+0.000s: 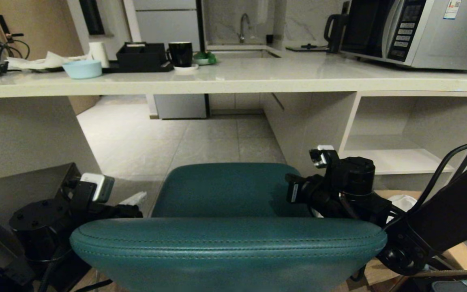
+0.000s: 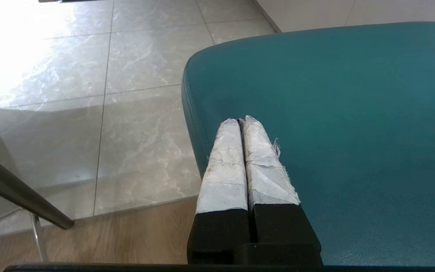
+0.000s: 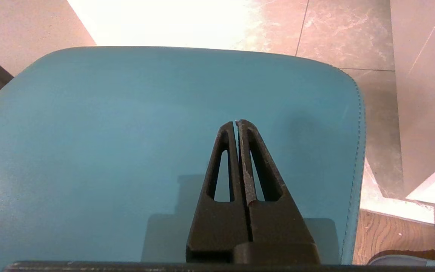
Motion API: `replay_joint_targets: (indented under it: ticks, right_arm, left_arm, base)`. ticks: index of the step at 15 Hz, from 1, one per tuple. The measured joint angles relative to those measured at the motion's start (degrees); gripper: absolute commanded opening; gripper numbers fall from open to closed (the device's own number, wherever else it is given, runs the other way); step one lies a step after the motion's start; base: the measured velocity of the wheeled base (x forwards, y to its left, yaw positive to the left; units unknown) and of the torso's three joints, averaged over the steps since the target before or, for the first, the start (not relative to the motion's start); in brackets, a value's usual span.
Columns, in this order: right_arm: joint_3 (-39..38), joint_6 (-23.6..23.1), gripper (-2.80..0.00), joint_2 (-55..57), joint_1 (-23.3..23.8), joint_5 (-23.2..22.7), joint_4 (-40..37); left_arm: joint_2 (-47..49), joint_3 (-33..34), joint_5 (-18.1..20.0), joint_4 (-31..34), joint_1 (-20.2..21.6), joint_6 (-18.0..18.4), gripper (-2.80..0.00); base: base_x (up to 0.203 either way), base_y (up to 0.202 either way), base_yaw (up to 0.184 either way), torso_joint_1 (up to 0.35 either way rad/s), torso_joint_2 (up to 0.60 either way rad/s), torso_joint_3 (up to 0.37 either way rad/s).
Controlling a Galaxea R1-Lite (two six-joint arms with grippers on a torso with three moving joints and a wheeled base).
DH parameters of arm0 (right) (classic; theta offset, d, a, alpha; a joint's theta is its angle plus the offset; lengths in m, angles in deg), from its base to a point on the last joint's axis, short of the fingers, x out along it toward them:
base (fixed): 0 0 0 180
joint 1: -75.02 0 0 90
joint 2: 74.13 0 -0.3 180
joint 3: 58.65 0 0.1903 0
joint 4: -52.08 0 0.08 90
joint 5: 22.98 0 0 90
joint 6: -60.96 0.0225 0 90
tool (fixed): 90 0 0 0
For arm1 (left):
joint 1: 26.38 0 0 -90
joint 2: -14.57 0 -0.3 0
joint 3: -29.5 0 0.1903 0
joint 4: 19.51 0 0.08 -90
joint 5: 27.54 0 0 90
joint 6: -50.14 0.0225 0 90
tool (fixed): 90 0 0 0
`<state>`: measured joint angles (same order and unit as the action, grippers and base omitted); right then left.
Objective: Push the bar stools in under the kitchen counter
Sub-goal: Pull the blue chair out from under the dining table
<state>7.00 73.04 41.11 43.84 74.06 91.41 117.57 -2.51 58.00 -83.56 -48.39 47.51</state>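
The teal bar stool stands right in front of me, its curved back (image 1: 225, 247) nearest and its seat (image 1: 225, 188) pointing toward the kitchen counter (image 1: 233, 83). The seat's front edge is short of the countertop. My left gripper (image 2: 242, 121), fingers wrapped in white tape, is shut and lies over the seat's left edge (image 2: 193, 124); in the head view it (image 1: 134, 199) is at the seat's left side. My right gripper (image 3: 238, 122) is shut above the seat (image 3: 127, 143) near its right side, also visible as the right gripper (image 1: 292, 190) in the head view. The dark grey stool (image 1: 22, 190) shows as a flat dark panel at far left.
The counter rests on a white side panel (image 1: 26, 134) at left and an open shelf unit (image 1: 399, 134) at right, with tiled floor (image 1: 168, 138) between them. On top are a microwave (image 1: 420, 32), a black mug (image 1: 181, 52), a blue bowl (image 1: 82, 69) and a black organiser (image 1: 140, 56).
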Motion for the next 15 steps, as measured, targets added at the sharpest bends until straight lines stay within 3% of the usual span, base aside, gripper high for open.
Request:
replay_joint_targets:
  ticks: [5,15]
  right_arm:
    - [0.09,0.01,-2.80,-0.02,0.13,0.04,-0.02]
    - [-0.02,0.04,-2.80,-1.62,2.53,0.05,-0.10]
  left_arm:
    - [-0.47,0.22,-0.42,0.26,-0.78,-0.22,-2.80]
    - [-1.94,0.05,-0.33,0.09,3.90,-0.33,-2.80]
  base:
    - [0.000,0.000,0.000,0.000,0.00,0.000]
    - [0.000,0.000,0.000,0.000,0.00,0.000]
